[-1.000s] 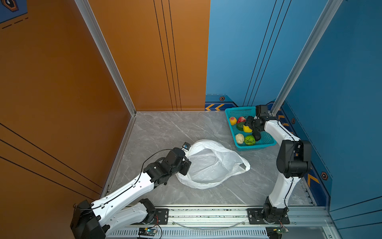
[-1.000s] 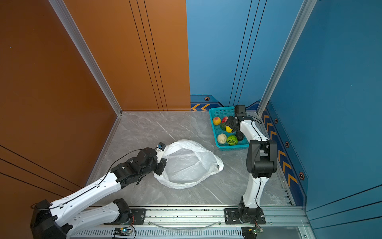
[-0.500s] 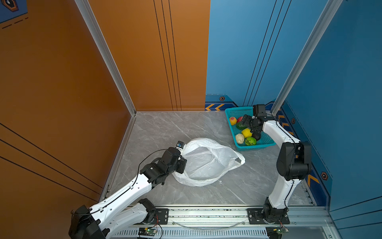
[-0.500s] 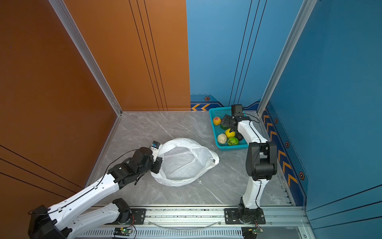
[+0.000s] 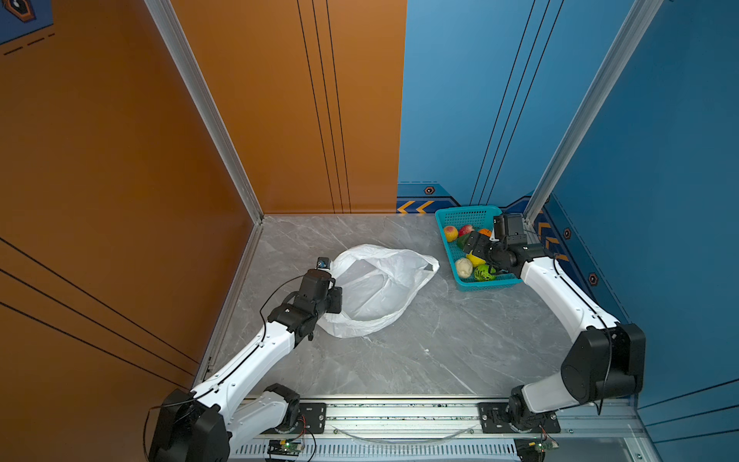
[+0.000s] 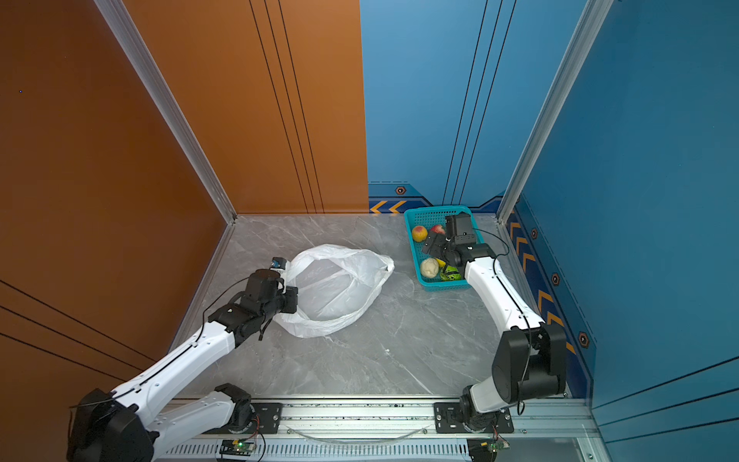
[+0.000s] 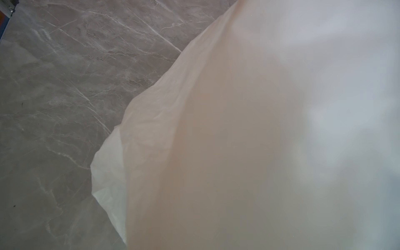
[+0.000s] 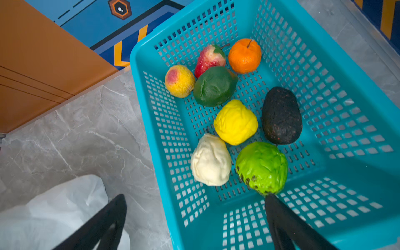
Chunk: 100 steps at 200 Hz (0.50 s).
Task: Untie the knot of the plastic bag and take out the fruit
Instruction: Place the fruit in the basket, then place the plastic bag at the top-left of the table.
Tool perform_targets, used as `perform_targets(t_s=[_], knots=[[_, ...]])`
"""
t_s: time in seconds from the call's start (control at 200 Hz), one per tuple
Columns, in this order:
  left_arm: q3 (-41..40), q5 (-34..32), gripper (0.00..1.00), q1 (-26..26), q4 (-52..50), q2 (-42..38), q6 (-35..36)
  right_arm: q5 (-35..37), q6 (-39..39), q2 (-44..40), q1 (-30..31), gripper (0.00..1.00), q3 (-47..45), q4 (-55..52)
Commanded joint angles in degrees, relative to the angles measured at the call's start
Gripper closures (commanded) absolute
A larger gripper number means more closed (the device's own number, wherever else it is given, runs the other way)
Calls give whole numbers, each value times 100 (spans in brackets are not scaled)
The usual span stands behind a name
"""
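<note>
The white plastic bag [image 5: 380, 284] [image 6: 332, 288] lies open and slack on the marble table, with no fruit showing inside and the knot not in view. My left gripper [image 5: 335, 299] [image 6: 291, 300] is shut on the bag's rim at its left side. In the left wrist view the bag [image 7: 238, 129] fills most of the picture and hides the fingers. The fruit lies in the teal basket [image 8: 141, 108]: yellow [image 8: 235, 122], cream-white [image 8: 211, 160], bright green [image 8: 262, 167], black [image 8: 281, 115] and several more. My right gripper [image 8: 194, 197] [image 5: 476, 245] hangs open over the basket's near end, holding nothing.
The basket [image 5: 468, 216] stands in the back right corner against the blue wall. An orange wall bounds the table on the left, close to my left arm. The arms' mounting rail [image 5: 400, 416] runs along the front edge.
My left gripper has drawn back to the left and dragged the bag with it. My right gripper has opened wider above the basket.
</note>
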Motion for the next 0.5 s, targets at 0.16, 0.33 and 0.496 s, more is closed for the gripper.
perform_targets(t_s=[0.16, 0.33, 0.496], knots=[[840, 330, 100, 763, 986, 1284, 223, -94, 230, -1064, 313, 0, -716, -607], [1397, 619, 100, 1178, 1230, 2034, 325, -93, 226, -1425, 319, 0, -935, -823], [1841, 891, 100, 1441, 1102, 2679, 352, -185, 254, -1556, 315, 0, -1056, -877]])
